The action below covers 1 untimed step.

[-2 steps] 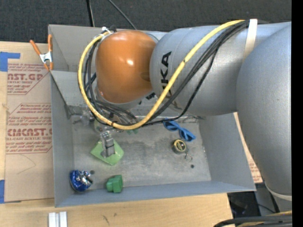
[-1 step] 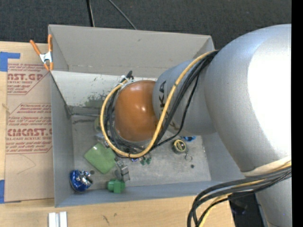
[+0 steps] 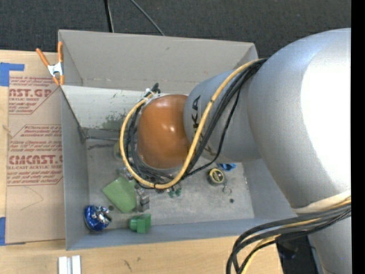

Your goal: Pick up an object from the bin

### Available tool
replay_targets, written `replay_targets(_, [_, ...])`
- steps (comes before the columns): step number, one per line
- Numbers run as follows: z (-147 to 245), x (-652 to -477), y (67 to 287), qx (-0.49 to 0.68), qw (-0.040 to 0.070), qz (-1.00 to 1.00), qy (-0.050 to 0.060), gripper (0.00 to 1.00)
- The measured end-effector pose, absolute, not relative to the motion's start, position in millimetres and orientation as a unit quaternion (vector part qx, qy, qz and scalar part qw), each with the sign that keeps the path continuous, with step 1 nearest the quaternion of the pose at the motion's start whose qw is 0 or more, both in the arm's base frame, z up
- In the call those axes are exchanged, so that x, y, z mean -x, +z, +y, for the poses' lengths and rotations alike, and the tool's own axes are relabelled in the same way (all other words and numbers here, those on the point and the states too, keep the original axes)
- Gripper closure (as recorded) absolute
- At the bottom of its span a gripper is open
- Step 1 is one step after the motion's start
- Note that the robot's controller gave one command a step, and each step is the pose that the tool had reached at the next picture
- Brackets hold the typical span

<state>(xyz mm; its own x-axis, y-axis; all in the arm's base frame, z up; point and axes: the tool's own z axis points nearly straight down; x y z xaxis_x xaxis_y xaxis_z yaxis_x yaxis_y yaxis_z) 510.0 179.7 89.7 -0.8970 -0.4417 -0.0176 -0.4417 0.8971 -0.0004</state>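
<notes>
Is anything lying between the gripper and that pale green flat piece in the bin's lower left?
Nothing visible does. The gripper is right beside the pale green flat piece; the small green block and shiny blue ball lie nearer the lower wall.

black letters "ka", the visible end of a brand name, run sideways on the silver arm [image 3: 228, 130] beside its orange cover. the cardboard sheet [image 3: 28, 153] left of the bin carries red print: large letters "cast.gp", cut off at the edge, and lower down a small line "cell-cast acrylic sheet". the remaining small print is unreadable.
</notes>
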Motion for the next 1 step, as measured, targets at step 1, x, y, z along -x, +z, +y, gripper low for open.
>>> replay_targets(1, [177.6,-528.0,249.5,0.232,0.006,0.973,0.001,1.00])
